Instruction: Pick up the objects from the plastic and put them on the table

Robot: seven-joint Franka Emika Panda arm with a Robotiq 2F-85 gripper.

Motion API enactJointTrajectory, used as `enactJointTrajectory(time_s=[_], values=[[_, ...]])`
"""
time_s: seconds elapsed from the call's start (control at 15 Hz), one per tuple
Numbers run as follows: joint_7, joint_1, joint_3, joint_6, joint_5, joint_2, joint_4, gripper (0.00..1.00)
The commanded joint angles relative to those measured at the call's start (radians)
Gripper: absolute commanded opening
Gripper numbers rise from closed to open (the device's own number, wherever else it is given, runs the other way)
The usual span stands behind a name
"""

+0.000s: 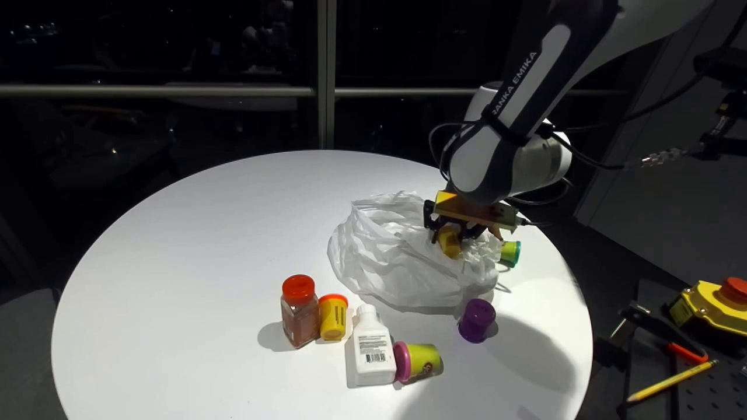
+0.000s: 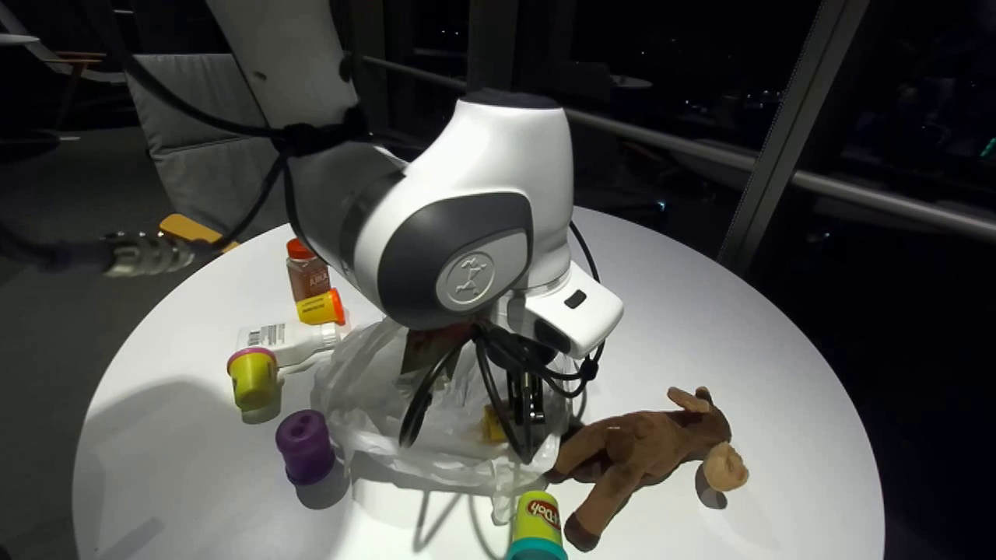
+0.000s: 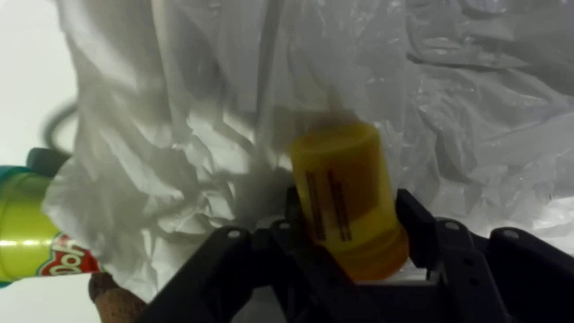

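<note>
The gripper (image 3: 347,199) has its fingers (image 3: 416,229) against both sides of a yellow tub (image 3: 345,188) and appears clamped on it, the orange end toward the palm. The tub is tilted, over the translucent plastic bag (image 1: 385,256); whether its base touches the plastic cannot be determined. The step in hand is judged to be the grasp. Recommended method: confirm that no plastic is pinched beside the tub, raise it slowly and straight up so that the bag does not drag along, then lower it onto the white table (image 1: 204,233), apart from the items there. Containers: the bag lies bunched, and its folds hide whether other objects are inside. The red-lidded jar (image 1: 300,321) stands upright, reddish-brown matter visible through its clear wall. The orange-lidded tub (image 1: 333,319), pink-lidded tub (image 1: 425,360) and labelled white bottle (image 1: 372,356) lie on their sides; the purple tub (image 2: 304,447) stands. The teal-lidded Play-Doh tub (image 2: 537,517) lies near the brown plush animal (image 2: 642,447). Contents of the tubs and bottle are not visible.
</note>
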Motion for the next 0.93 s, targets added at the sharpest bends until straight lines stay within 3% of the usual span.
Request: enactJointTrajectory(time_s=[0.0,0.27,0.6,0.87], values=[[-0.018,0.005,-0.005,0.052,0.009,-0.053,-0.05,0.27],[-0.026,0.018,-0.007,0.142,0.02,-0.124,-0.132,0.27],[-0.031,0.039,-0.014,0.164,0.026,-0.217,-0.237,0.27],[0.006,0.142,-0.126,0.208,0.006,-0.325,-0.421,0.27]])
